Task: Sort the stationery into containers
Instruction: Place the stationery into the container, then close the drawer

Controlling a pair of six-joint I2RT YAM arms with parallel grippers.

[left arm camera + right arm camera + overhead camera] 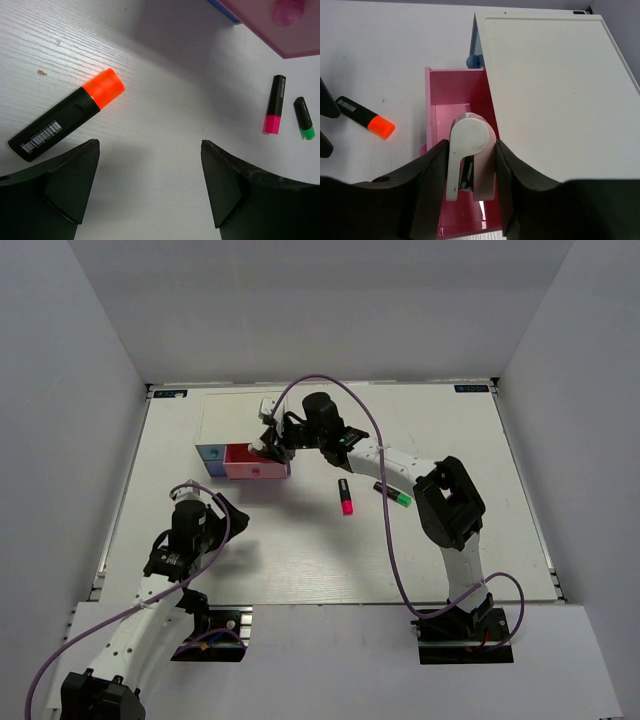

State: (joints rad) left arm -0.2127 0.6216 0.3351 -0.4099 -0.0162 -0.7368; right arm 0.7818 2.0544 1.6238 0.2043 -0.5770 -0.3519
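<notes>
A white counter (300,560) with a faint wood grain stands boxed in by plain pale grey panels: a left wall (60,440), a far wall (320,310) and a right wall (590,440). Light is even, and the shadows are soft.

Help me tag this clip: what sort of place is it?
Likely a robot test booth: bare white walls enclose a white table, with a left arm and right arm bolted at its edge.
</notes>
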